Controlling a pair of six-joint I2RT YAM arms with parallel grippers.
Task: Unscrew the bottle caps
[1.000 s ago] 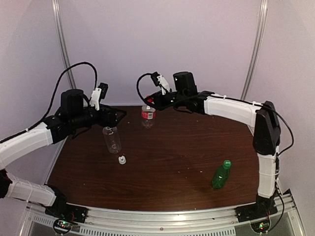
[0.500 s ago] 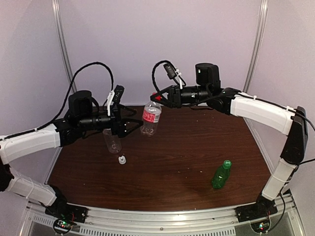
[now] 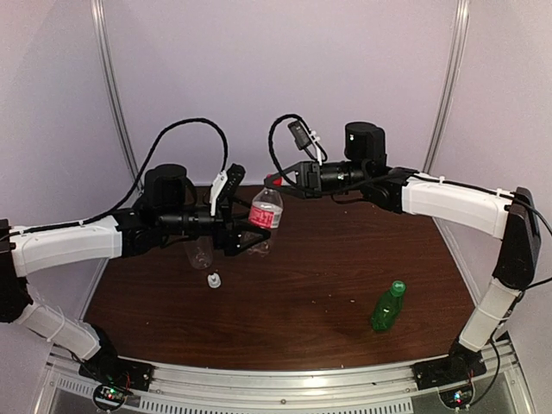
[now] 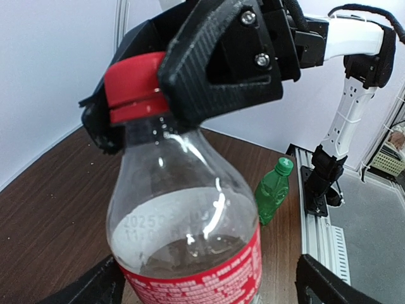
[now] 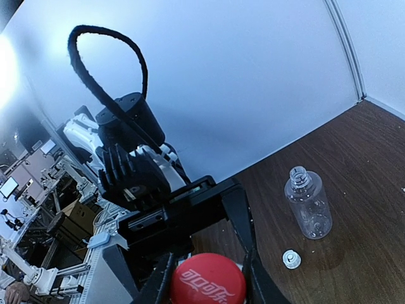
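bottle caps are counted as three, with three bottles and two arms. nearest, at the right of the counter (image 3: pixel 310 259), the green cap (image 3: pixel 398 285) is seen screwed on the standing green bottle (image 3: pixel 385 312). at the left, the white nozzle cap (image 3: pixel 213 279) is found lying off on the counter, just in front of the open clear bottle (image 3: pixel 200 253). farther back, the red cap (image 3: pixel 274 181) is gripped by the closed jaws of the right gripper (image 3: pixel 276 182), on top of the red-labelled bottle (image 3: pixel 265 220). whether that bottle's base touches the counter cannot be told. the left gripper (image 3: pixel 256 241) has been brought across from beside the clear bottle since half a second ago. its jaws are now spread at either side of the red-labelled bottle's body, with a gap seen on one side.
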